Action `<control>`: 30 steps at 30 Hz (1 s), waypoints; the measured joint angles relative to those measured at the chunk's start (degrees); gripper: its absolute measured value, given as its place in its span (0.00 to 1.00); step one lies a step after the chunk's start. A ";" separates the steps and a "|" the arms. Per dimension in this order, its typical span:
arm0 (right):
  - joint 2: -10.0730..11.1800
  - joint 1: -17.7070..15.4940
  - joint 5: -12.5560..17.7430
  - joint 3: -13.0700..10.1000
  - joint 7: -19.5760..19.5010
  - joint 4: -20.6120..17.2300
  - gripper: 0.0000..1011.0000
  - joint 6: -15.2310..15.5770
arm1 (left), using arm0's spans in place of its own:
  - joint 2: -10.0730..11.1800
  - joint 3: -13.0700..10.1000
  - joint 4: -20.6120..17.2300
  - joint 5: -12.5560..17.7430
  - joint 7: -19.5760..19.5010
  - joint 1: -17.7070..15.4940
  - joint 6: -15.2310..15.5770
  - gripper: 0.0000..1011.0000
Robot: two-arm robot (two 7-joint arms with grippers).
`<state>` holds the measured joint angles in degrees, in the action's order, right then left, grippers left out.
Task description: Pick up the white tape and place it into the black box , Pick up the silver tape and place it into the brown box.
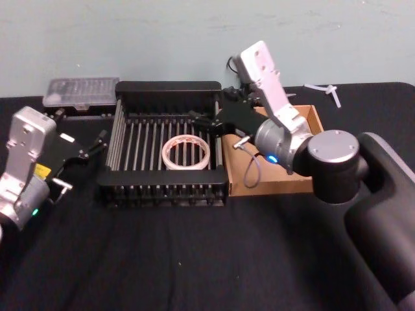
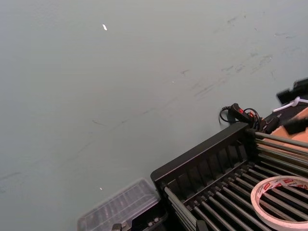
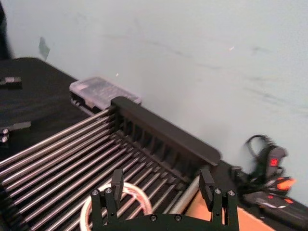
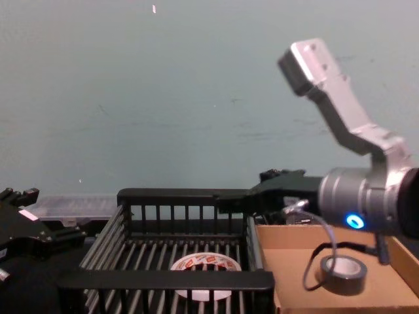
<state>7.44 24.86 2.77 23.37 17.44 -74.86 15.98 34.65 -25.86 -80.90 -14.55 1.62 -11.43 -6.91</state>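
1. I see the white tape (image 1: 185,152) lying flat on the slatted floor of the black box (image 1: 167,88), toward the side nearest the brown box (image 1: 314,119). The ring's red-printed core faces up.

2. In the chest view, the silver tape (image 4: 342,270) lies inside the brown box, on the cardboard floor. Both rolls look to be where the task wants them, so I judge the placing done.

3. My right gripper (image 1: 206,122) hangs above the shared edge of the two boxes, just over the black box's rim. In the right wrist view its fingers (image 3: 117,178) are spread wide with nothing between them, the white ring below.

4. My left gripper (image 1: 97,144) rests out to the left of the black box, over the table (image 1: 194,259). Its fingers seem parted and empty.

5. A clear lidded case (image 1: 81,92) sits on the table behind the black box's left corner, apart from the work.

6. Risk: the right arm's forearm and a loose cable loop (image 4: 317,255) hang over the brown box, close to the silver roll. If I pull back low, the cable or wrist could snag the roll or nudge the light cardboard tray.

7. Risk: the spread fingers are near the black rim; a sideways move without lifting first could knock the crate and shift both boxes.

8. I judge that a straight lift before retreating is the safest exit.
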 joint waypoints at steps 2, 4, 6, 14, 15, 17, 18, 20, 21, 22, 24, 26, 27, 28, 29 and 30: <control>0.73 -1.13 0.19 -0.83 -0.48 -2.25 0.99 0.05 | 0.00 0.00 0.00 0.00 0.00 0.00 0.00 0.99; 1.27 -1.95 0.30 -1.43 -0.80 -3.78 0.99 0.09 | 0.00 0.00 0.00 0.00 0.00 0.00 0.00 0.99; 1.96 -3.02 0.48 -2.25 -1.30 -5.69 0.99 0.16 | 0.00 0.00 0.00 0.00 0.00 0.00 0.00 0.99; 4.07 -6.78 0.84 -5.59 -3.24 -10.43 0.99 0.18 | 0.00 0.00 0.00 0.00 0.00 0.00 0.00 0.99; 4.46 -7.59 0.79 -6.34 -3.83 -11.02 0.99 0.07 | 0.00 0.00 0.00 0.00 0.00 0.00 0.00 0.99; 4.73 -8.27 0.62 -6.99 -4.39 -11.36 0.99 -0.03 | 0.00 0.00 0.00 0.00 0.00 0.00 0.00 0.99; 4.87 -8.64 0.51 -7.36 -4.69 -11.52 0.99 -0.09 | 0.00 0.00 0.00 0.00 0.00 0.00 0.00 0.99; 5.24 -9.69 0.03 -8.42 -5.62 -11.79 0.99 -0.36 | 0.00 0.00 0.00 0.00 0.00 0.00 0.00 0.99; 5.33 -9.98 -0.13 -8.69 -5.88 -11.83 0.99 -0.44 | 0.00 0.00 0.00 0.00 0.00 0.00 0.00 0.99; 5.50 -10.64 -0.46 -9.39 -6.44 -11.88 0.99 -0.63 | 0.00 0.00 0.00 0.00 0.00 0.00 0.00 0.99; 5.69 -11.45 -0.88 -10.33 -7.10 -11.89 0.99 -0.94 | 0.00 0.00 0.00 0.00 0.00 0.00 0.00 0.99; 5.80 -12.00 -1.29 -10.82 -7.53 -11.80 0.99 -1.30 | 0.00 0.00 0.00 0.00 0.00 0.00 0.00 0.99; 5.84 -12.28 -1.46 -11.04 -7.74 -11.69 0.99 -1.48 | 0.00 0.00 0.00 0.00 0.00 0.00 0.00 0.99; 5.91 -12.71 -1.92 -11.38 -8.10 -11.43 0.99 -2.02 | 0.00 0.00 0.00 0.00 0.00 0.00 0.00 0.99; 5.95 -12.94 -2.16 -11.50 -8.29 -11.27 0.99 -2.33 | 0.00 0.00 0.00 0.00 0.00 0.00 0.00 0.99; 5.97 -13.11 -2.39 -11.59 -8.43 -11.12 0.99 -2.61 | 0.00 0.00 0.00 0.00 0.00 0.00 0.00 0.99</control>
<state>13.41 11.75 0.38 11.78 9.02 -85.98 13.37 34.65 -25.86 -80.90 -14.55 1.62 -11.43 -6.91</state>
